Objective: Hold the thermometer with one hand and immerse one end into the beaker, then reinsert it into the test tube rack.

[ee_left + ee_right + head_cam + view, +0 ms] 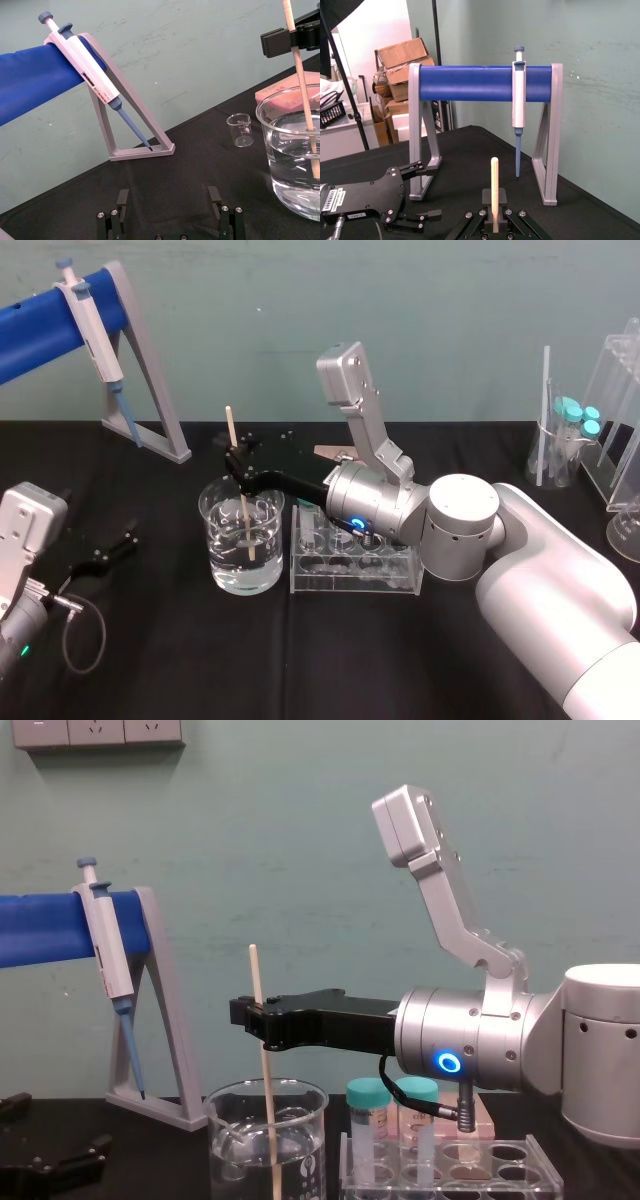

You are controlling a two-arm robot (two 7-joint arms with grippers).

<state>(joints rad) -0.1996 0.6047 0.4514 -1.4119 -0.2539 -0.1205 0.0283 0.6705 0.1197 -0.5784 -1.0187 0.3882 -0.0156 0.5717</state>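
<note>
Clear test tube rack (350,586) is sitting just right of the beaker (264,562), where the thermometer (245,516) is dipping its lower end into water. Clamping the rod's upper part, the right gripper (236,458) is reaching over the beaker. Above the table (300,665), the left gripper (112,548) is hovering with fingers spread wide.

The thermometer (258,985) looks like matt, pale wood. The beaker (268,540) is smooth, glossy glass; beside the beaker, the test tube rack (352,580) is clear, shiny plastic. The right pincer (236,462) is matt black, and the counter (200,660) wears dull black cloth.
</note>
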